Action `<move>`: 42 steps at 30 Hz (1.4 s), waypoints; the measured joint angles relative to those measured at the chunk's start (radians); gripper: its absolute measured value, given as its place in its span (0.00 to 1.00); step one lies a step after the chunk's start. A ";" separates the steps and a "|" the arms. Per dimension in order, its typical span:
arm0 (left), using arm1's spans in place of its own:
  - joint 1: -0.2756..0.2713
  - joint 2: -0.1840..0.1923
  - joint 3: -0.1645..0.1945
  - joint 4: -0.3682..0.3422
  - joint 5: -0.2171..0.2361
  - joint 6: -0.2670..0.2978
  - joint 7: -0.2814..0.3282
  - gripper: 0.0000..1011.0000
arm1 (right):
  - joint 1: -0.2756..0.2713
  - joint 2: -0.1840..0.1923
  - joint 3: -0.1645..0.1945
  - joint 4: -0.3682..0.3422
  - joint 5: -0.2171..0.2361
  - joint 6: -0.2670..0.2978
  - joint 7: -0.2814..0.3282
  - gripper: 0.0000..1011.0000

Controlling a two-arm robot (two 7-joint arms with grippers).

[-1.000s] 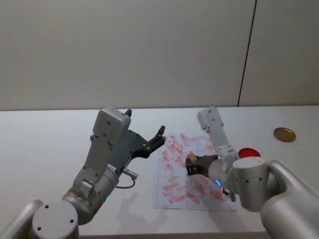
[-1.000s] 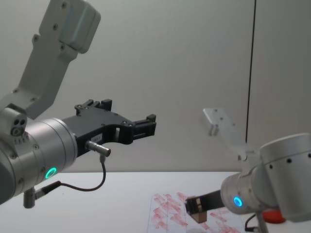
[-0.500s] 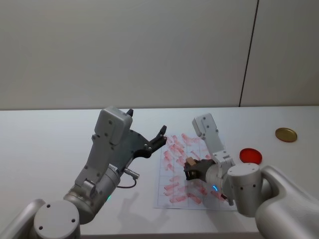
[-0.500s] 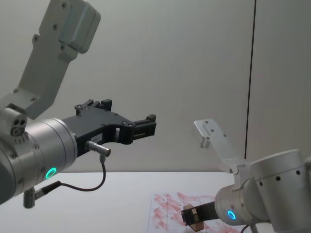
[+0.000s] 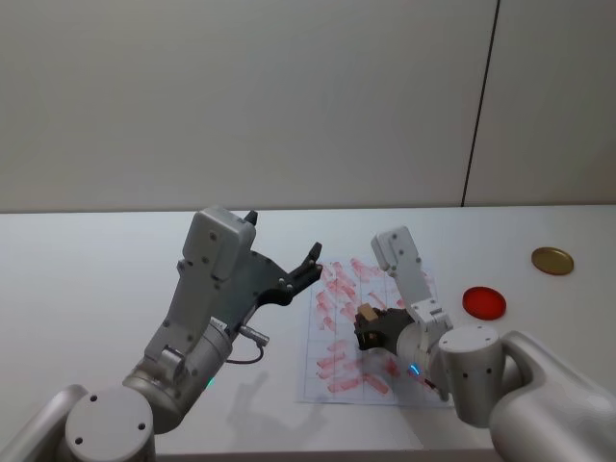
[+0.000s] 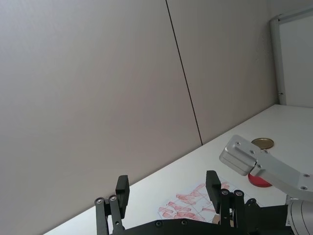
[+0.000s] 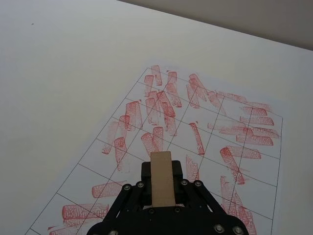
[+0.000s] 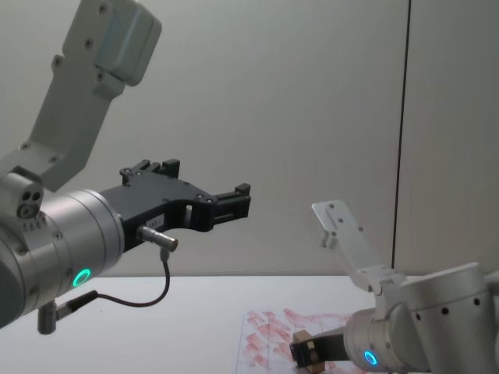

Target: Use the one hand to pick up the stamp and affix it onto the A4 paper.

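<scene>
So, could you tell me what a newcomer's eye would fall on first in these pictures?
The white gridded A4 paper, crowded with smudgy red stamp prints, lies in front of the robot. Over it, the right black two-fingered hand grips the small tan wooden stamp. The left black hand hangs open, raised to the paper's left, and a flat round red ink pad sits to the paper's right.
</scene>
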 joint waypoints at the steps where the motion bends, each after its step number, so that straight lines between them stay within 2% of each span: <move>1: 0.000 0.000 0.000 0.000 0.000 0.000 0.000 0.98 | 0.002 -0.001 0.001 0.005 0.000 -0.004 0.001 0.22; 29: 0.000 0.000 0.000 0.000 0.000 0.000 0.000 0.98 | 0.088 -0.043 0.019 0.214 -0.003 -0.080 0.026 0.22; 42: 0.000 0.000 0.000 0.000 0.000 0.000 0.000 0.98 | 0.113 -0.056 0.024 0.265 -0.008 -0.100 0.029 0.22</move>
